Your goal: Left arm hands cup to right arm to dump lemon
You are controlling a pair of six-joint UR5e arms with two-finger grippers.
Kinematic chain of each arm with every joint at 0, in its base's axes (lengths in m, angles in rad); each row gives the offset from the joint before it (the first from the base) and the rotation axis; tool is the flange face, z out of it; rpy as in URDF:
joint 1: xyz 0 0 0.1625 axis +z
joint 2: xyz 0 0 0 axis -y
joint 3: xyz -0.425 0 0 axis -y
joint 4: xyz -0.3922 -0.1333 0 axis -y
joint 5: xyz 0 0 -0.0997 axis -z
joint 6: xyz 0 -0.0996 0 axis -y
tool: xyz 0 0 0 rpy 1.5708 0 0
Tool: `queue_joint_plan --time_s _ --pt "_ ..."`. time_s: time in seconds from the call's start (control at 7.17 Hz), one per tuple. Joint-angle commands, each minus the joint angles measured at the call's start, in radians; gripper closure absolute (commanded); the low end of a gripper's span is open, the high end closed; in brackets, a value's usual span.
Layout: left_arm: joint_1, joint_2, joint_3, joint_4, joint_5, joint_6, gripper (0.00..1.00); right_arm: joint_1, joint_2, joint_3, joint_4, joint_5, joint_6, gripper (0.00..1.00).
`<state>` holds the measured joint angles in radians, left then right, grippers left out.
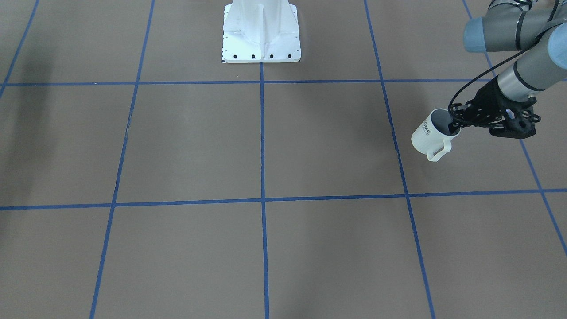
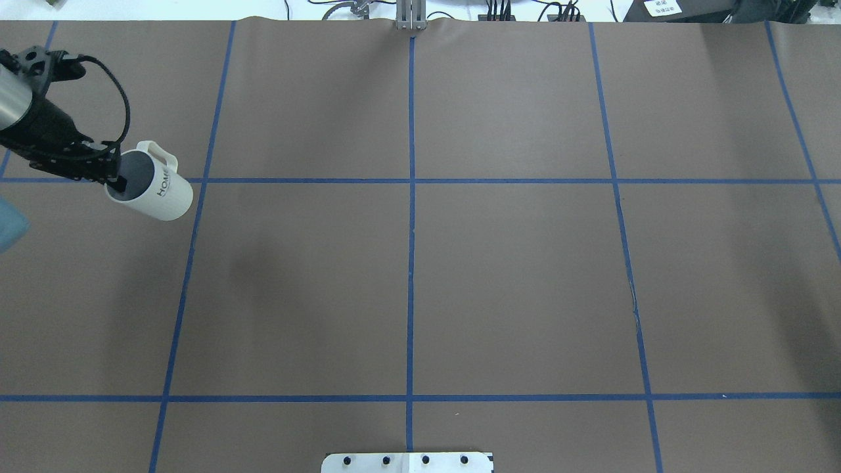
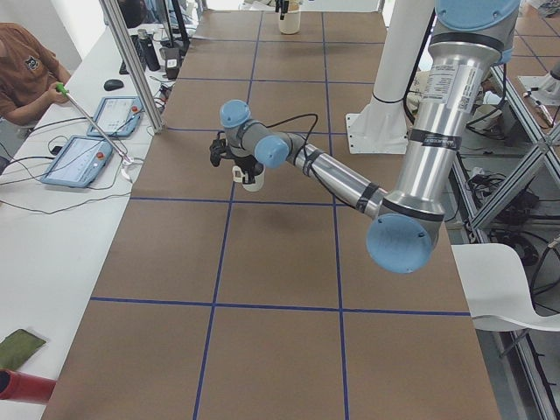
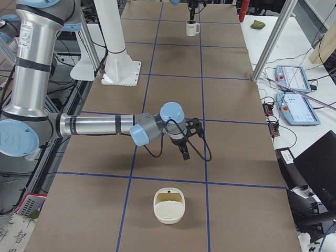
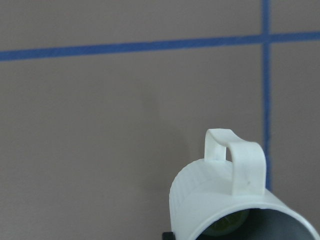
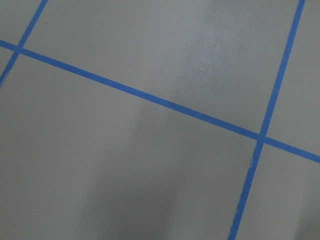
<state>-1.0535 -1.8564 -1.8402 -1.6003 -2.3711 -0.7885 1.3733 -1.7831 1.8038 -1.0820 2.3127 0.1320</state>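
My left gripper (image 1: 456,126) (image 2: 115,184) is shut on the rim of the cup (image 1: 427,135) (image 2: 161,194), one finger inside its grey mouth. The white mug with black lettering hangs tilted above the table's left end, its handle turned away from the robot's base. It also shows in the exterior left view (image 3: 252,178) and far off in the exterior right view (image 4: 192,28). The left wrist view shows the cup (image 5: 220,195) with the yellow-green lemon (image 5: 231,223) inside. My right gripper (image 4: 185,155) hovers over the table's right end; I cannot tell whether it is open or shut.
A beige open container (image 4: 169,207) stands on the table beyond the right gripper, toward the table's right end. The white robot pedestal (image 1: 261,31) sits at the table's robot-side edge. An operator (image 3: 22,74) with tablets sits at a side bench.
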Motion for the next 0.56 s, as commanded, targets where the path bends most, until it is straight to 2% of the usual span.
queue_joint_plan --time_s 0.0,0.28,0.42 --pt "0.054 -0.18 0.045 0.066 0.006 -0.2 1.0 -0.023 0.017 -0.012 0.138 0.008 0.129 0.0" --pt "0.128 -0.348 0.16 0.066 0.01 -0.431 1.0 -0.188 0.075 -0.024 0.36 -0.045 0.504 0.0" --pt "0.139 -0.406 0.2 0.066 0.01 -0.519 1.0 -0.271 0.095 -0.027 0.476 -0.099 0.565 0.0"
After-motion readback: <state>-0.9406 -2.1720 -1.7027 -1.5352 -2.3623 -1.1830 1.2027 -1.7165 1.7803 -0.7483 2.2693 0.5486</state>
